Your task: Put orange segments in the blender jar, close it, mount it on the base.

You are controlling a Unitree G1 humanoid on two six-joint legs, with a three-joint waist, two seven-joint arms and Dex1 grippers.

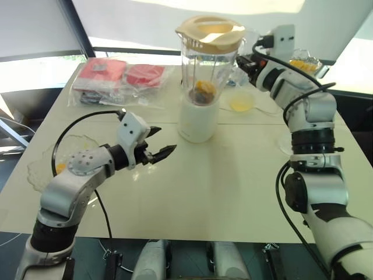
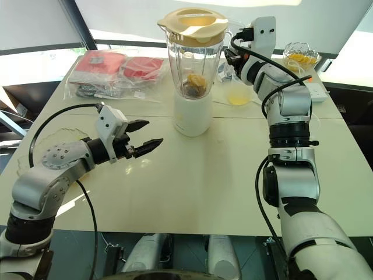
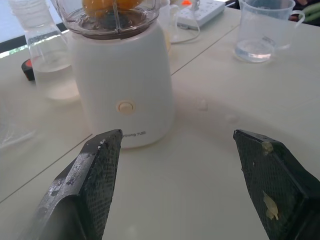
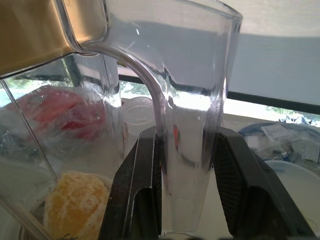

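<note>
The blender jar (image 1: 204,67) is clear and colourless; its lid (image 1: 211,30) is tan with a paler centre. The orange segments (image 1: 204,88) inside are orange-yellow with pale pith. The base (image 1: 198,121) is glossy white, with a cream button (image 3: 126,106) and small grey lettering. The table (image 1: 233,181) is plain cream. The left gripper (image 1: 166,139) has a white housing and black fingers; their pads (image 3: 102,170) carry a fine mesh pattern flecked with pale yellow specks. The right gripper (image 4: 186,135) has matt black fingers (image 4: 135,190). The packets (image 1: 119,73) are red under clear film. The small bowl (image 1: 241,102) is translucent yellow. The measuring cup (image 3: 262,30) is clear.
</note>
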